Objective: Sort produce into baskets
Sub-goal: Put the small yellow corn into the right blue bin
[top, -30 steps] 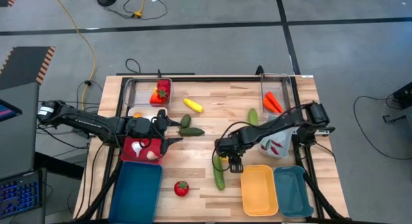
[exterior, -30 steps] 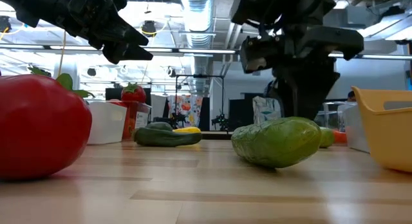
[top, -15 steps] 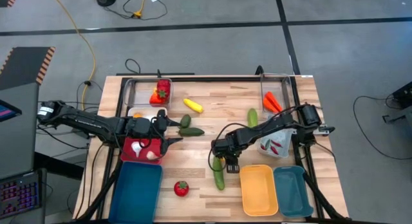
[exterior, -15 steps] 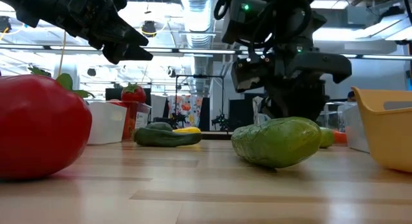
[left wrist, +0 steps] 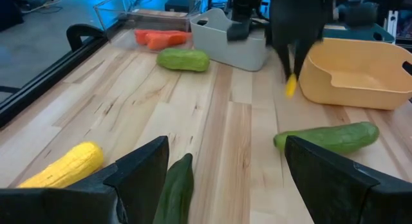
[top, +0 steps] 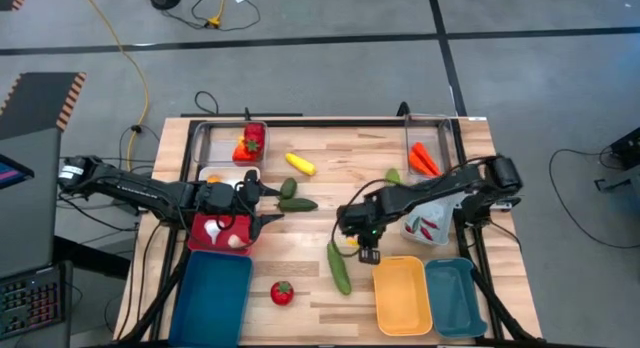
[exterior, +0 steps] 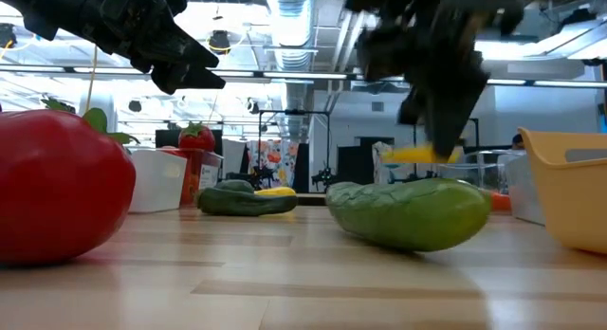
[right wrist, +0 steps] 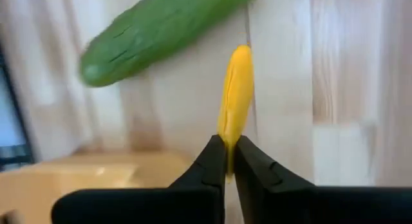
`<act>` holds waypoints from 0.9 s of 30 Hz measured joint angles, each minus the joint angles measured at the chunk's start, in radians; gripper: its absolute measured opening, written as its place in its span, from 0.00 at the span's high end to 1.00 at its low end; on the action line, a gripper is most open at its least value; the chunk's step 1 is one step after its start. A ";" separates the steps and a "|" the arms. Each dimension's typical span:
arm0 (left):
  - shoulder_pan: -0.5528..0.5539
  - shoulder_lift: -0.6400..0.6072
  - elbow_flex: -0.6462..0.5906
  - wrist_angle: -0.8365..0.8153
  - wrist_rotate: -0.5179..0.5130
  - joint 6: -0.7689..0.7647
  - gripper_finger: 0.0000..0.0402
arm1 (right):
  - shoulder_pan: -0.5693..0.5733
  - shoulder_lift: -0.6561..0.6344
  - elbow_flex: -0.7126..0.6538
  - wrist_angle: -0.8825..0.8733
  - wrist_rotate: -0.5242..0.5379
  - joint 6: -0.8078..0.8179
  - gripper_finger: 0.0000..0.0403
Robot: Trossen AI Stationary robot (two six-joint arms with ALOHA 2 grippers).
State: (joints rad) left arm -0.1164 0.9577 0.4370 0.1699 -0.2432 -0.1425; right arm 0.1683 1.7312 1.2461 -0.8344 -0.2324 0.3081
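The right gripper (top: 366, 244) is pinched shut on the end of a small yellow chilli (right wrist: 235, 89), a slim yellow piece that the right wrist view shows projecting straight out from between the closed fingers (right wrist: 212, 161). In the high view the gripper sits at lower centre of the frame, and the orange-yellow basket (top: 402, 294) lies immediately to its lower right, its near rim just beside the fingers. That is the relation the coming move depends on: the carry to that basket is short, toward the lower right of the high view, and the basket appears to hold nothing yet. The chilli's long axis runs across the fingers, so it sticks out sideways, nearly level, over the wood; in the low view it shows as a yellow streak (exterior: 418, 154) below the blurred gripper, so its exact tilt there is uncertain. A green cucumber (top: 339, 267) lies on the table just to the lower left of the gripper, its long axis running steeply from upper left to lower right, close to the chilli but apart from it. The left gripper (top: 272, 199) waits at centre left of the high view beside the pink-red basket (top: 212, 230), fingers spread and holding nothing, well apart from the orange-yellow basket; the right arm is therefore the nearer one for this placement.
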 joint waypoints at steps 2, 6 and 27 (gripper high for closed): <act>0.000 0.000 0.000 0.000 0.000 0.000 0.26 | 0.005 -0.054 0.016 -0.057 -0.030 0.047 0.88; 0.000 0.000 0.000 0.000 -0.005 0.000 0.26 | 0.033 -0.188 0.030 -0.117 -0.103 0.198 0.87; 0.000 0.000 0.000 0.000 -0.005 0.000 0.26 | 0.634 -0.322 0.030 -0.447 -0.134 1.152 0.87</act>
State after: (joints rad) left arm -0.1162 0.9577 0.4370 0.1703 -0.2478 -0.1421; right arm 0.8021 1.4091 1.2758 -1.2810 -0.3666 1.4597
